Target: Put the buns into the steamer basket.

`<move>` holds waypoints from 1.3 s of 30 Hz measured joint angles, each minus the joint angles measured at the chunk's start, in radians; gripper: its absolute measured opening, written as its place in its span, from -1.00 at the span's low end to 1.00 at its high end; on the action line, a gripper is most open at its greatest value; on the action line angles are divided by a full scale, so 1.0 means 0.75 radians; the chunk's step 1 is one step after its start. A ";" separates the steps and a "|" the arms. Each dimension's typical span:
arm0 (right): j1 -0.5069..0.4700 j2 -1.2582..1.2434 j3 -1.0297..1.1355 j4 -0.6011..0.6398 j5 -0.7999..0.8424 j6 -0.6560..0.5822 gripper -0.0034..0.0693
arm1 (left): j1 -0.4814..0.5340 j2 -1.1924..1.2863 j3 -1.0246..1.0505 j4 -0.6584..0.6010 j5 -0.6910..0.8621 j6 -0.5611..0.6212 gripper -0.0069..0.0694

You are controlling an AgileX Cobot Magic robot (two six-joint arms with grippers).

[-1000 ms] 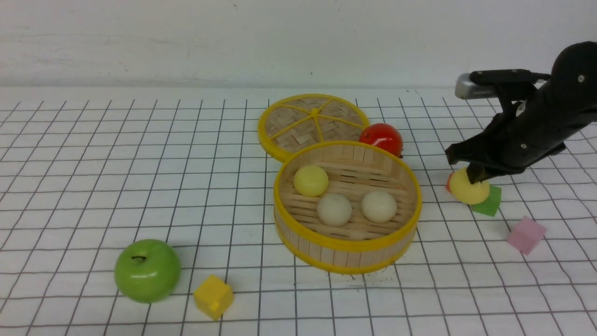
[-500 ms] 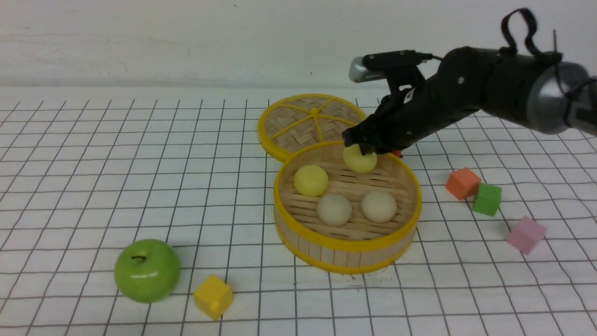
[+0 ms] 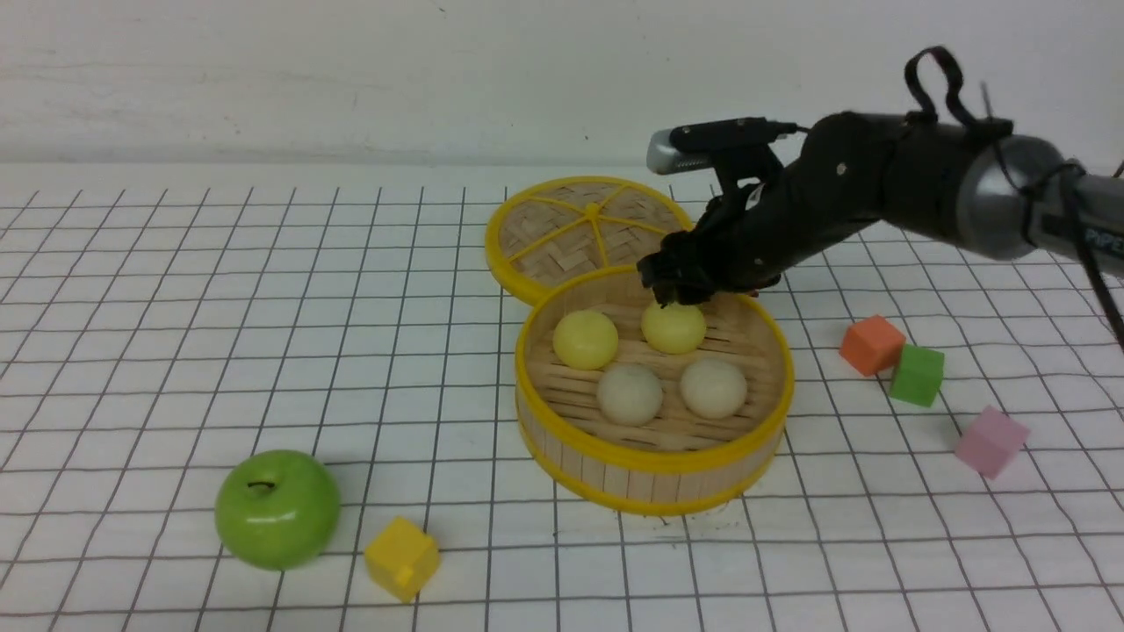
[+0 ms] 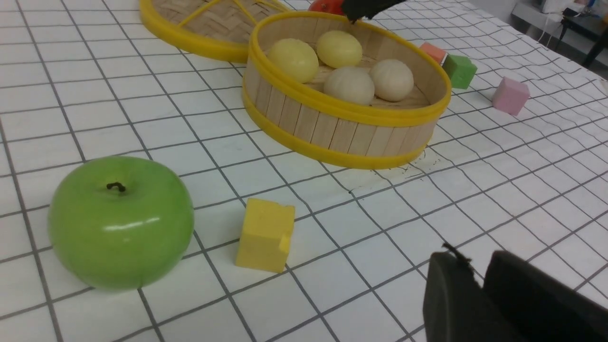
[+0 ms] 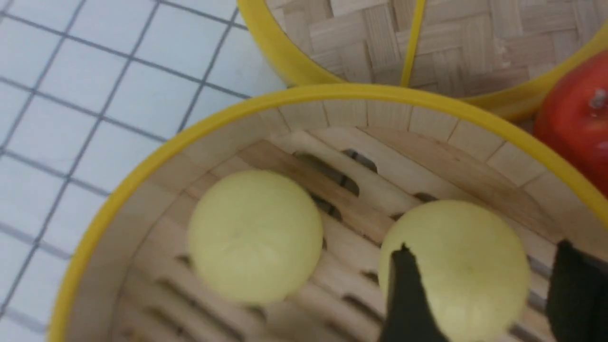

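Observation:
The steamer basket [image 3: 654, 461] stands mid-table with four buns on its slatted floor: two pale yellow ones [image 3: 586, 339] [image 3: 673, 326] at the back and two cream-white ones [image 3: 630, 394] [image 3: 713, 387] in front. My right gripper [image 3: 672, 294] hangs open just above the back right yellow bun [image 5: 456, 266], with a finger on either side and clear of it. My left gripper [image 4: 477, 259] hovers low over the near table. Its fingers stand a narrow gap apart with nothing between them.
The flat woven lid [image 3: 588, 228] lies behind the basket, and a red tomato [image 5: 579, 118] sits beside it under my right arm. A green apple [image 3: 277, 509] and a yellow cube [image 3: 402, 558] sit front left. Orange [image 3: 871, 344], green [image 3: 917, 375] and pink [image 3: 990, 441] cubes lie to the right.
My right arm carried a yellow bun from beside the cubes to the basket, then opened. The bun now rests on the basket floor.

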 joint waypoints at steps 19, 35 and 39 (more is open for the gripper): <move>0.026 -1.073 0.799 -0.265 0.500 0.468 -0.96 | 0.000 0.000 0.000 0.000 0.001 0.000 -0.52; -0.012 -1.530 1.010 -0.259 0.757 0.424 -0.95 | 0.000 0.000 0.000 0.000 0.002 0.000 -0.48; -0.188 -1.895 1.400 -0.227 0.269 0.258 -0.95 | 0.000 0.000 0.000 -0.001 0.002 0.000 -0.46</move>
